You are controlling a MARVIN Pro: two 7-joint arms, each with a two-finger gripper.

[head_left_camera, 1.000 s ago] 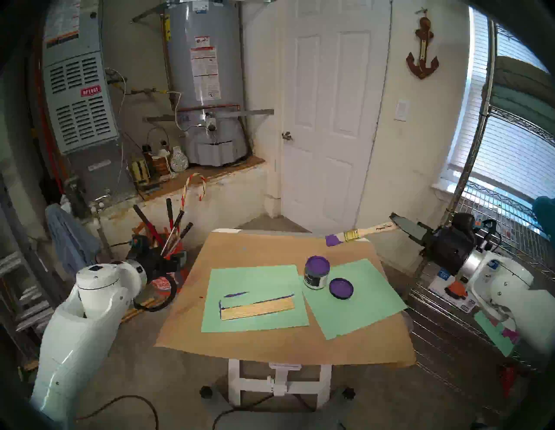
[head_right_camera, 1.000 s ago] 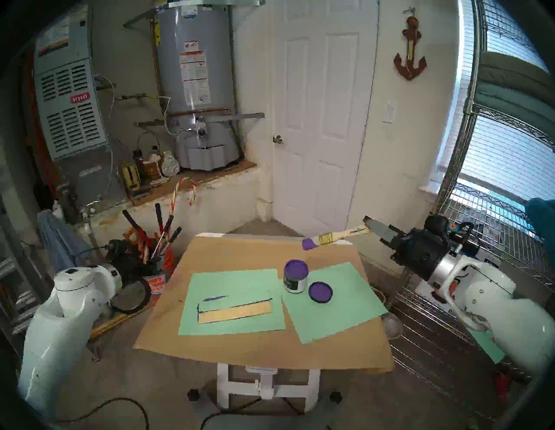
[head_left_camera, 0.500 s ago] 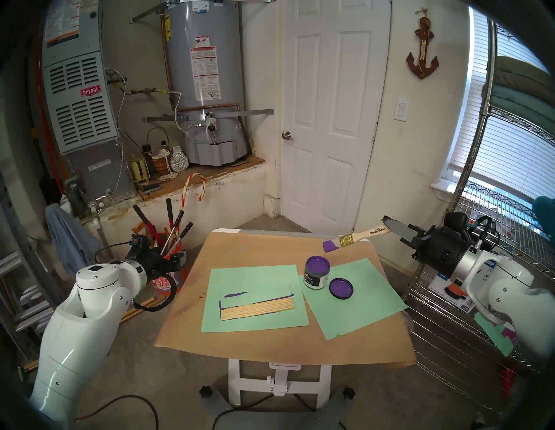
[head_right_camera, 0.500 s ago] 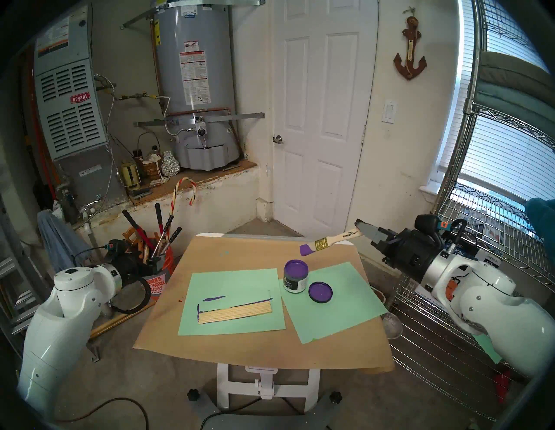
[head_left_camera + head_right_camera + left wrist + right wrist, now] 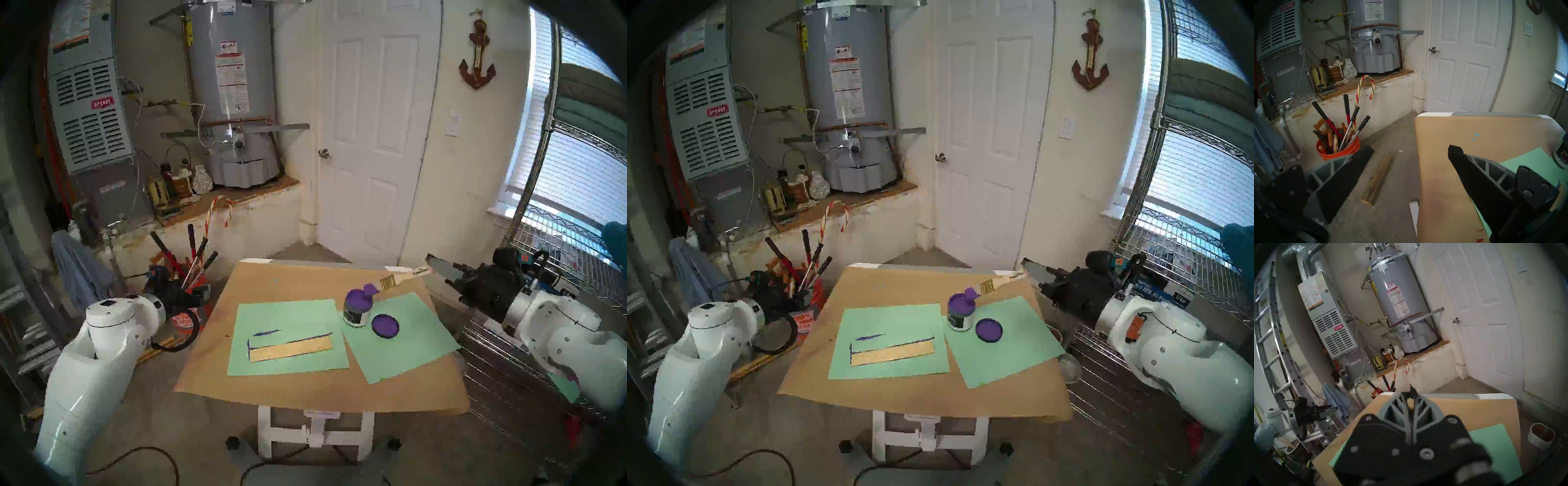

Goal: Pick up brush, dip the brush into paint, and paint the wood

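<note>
My right gripper point(image 5: 431, 265) is shut on the end of the brush's pale handle and holds the brush point(image 5: 390, 281) slanting down to the left. The brush's purple bristles point(image 5: 971, 293) meet the far rim of the open paint jar point(image 5: 357, 310). I cannot tell how deep they sit in the paint. The wood point(image 5: 291, 349), a bare tan panel, lies on the left green sheet with purple lines along its edges. In the right wrist view the shut fingers point(image 5: 1411, 395) hide the brush. My left gripper point(image 5: 1411, 148) hangs open and empty off the table's left side.
The jar's purple-coated lid point(image 5: 385, 325) lies just right of the jar on the right green sheet point(image 5: 414, 342). Brown paper point(image 5: 305, 387) covers the small table. An orange bucket of tools point(image 5: 1337, 149) stands on the floor at the left. A wire shelf point(image 5: 543, 356) stands close on the right.
My right arm has swung left and down with the brush. The bristles have dropped from above the table's far right corner to the jar's mouth. The left arm has not moved.
</note>
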